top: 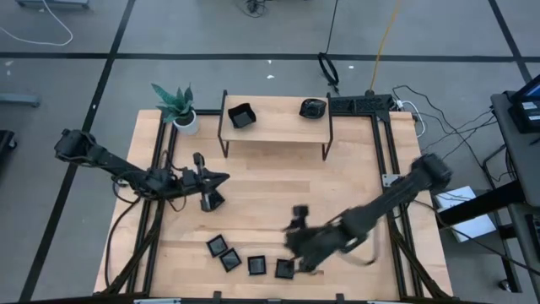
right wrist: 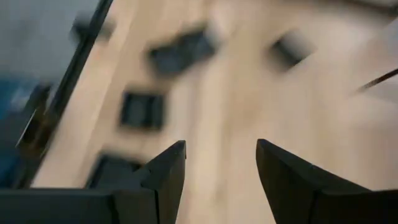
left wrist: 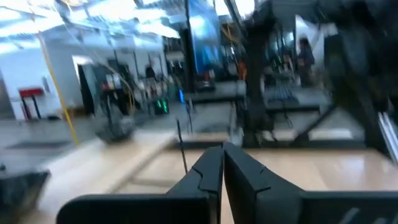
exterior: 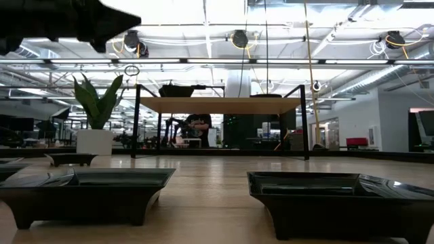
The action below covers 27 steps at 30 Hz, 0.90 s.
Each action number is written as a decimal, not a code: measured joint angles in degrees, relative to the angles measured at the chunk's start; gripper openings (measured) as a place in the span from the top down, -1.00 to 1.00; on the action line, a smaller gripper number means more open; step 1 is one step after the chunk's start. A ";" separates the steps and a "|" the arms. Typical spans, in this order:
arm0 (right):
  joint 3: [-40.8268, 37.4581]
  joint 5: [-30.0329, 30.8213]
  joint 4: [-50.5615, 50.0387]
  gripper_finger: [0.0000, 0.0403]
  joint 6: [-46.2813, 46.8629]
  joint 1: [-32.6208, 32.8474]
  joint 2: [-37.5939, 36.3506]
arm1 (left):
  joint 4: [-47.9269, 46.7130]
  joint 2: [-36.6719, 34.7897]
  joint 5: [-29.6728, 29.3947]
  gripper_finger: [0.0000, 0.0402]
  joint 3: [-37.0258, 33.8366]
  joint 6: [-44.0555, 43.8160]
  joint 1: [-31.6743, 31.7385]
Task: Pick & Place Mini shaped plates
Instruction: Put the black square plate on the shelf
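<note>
Table (top: 354, 181), light wood with a dark frame along its sides. The broad middle of the top is bare, between the shelf and the near edge.

Four mini shaped plates (top: 218, 246), black and square, lie in a loose row close to the near edge. A raised wooden shelf (top: 274, 127) stands at the far side; one square plate (top: 241, 116) sits on its left part, one rounded plate (top: 313, 107) on its right. A potted plant (top: 179, 108) stands at the far left corner.

Left gripper (top: 224, 178) is over the left-centre of the table, fingers (left wrist: 208, 171) pressed together, nothing between them.

Right gripper (top: 295, 245) hangs just beside the row's right end, fingers (right wrist: 165, 168) parted and empty.
</note>
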 joint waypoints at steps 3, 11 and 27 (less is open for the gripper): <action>5.77 -8.24 -8.57 0.09 1.24 -0.19 8.56 | 0.28 -0.33 -0.12 0.89 0.00 0.30 0.13; 6.97 -21.94 -4.21 0.09 8.07 -1.65 15.47 | 0.03 -0.31 -1.36 0.97 0.00 0.21 0.13; -8.22 -26.19 12.78 0.09 18.70 -3.10 15.87 | 0.07 -0.27 -12.67 0.78 0.00 -7.21 1.79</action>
